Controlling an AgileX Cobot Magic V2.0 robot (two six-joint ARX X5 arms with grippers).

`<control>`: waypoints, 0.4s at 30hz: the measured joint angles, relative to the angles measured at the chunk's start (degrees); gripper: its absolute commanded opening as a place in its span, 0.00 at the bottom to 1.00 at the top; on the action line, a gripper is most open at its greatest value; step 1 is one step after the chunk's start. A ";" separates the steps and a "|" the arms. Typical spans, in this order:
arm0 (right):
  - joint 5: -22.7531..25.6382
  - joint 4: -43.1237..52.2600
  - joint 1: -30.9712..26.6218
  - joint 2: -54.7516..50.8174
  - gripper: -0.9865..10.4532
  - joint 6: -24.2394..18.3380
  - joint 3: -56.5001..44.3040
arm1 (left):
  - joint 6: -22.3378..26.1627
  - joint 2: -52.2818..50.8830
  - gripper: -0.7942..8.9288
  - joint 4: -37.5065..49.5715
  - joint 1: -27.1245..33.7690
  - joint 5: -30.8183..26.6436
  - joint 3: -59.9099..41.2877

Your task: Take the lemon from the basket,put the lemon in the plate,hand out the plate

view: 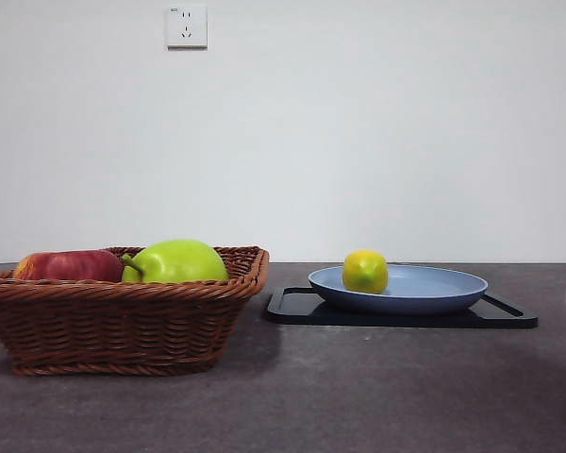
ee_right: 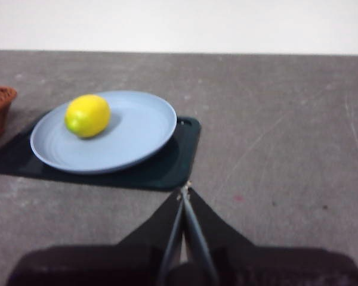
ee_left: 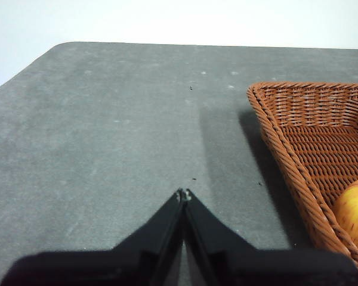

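Lemon (view: 365, 272) sits in the plate (view: 434, 288), on the side nearer the basket (view: 123, 321), close to that rim but inside it. Plate rests on a flat black tray (view: 509, 316); tray edge sticks out past the plate rim on both sides. Basket stands just beside the tray, small gap between them, not touching. Red apple (view: 68, 265) and green pear-like fruit (view: 176, 261) are in the basket, rising above its braided rim.

Left hand (ee_left: 184, 193) closed tight, tips together, holding nothing, over bare worktop (ee_left: 107, 131) beside the basket's outer wall. Right hand (ee_right: 185, 190) also pinched closed and empty, near the tray's corner on the side away from the basket. Open grey worktop beyond the tray.
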 measured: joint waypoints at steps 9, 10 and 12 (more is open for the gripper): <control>-0.17 0.52 0.00 -1.68 0.09 0.42 -2.56 | 0.00 0.00 0.09 0.00 0.00 0.00 0.00; -0.15 0.52 0.00 -1.68 0.09 0.57 -2.58 | 0.00 0.00 0.09 0.00 0.00 0.02 0.00; -0.11 0.59 0.00 -1.68 0.09 0.61 -2.60 | 0.00 0.00 0.09 0.00 0.00 0.00 0.00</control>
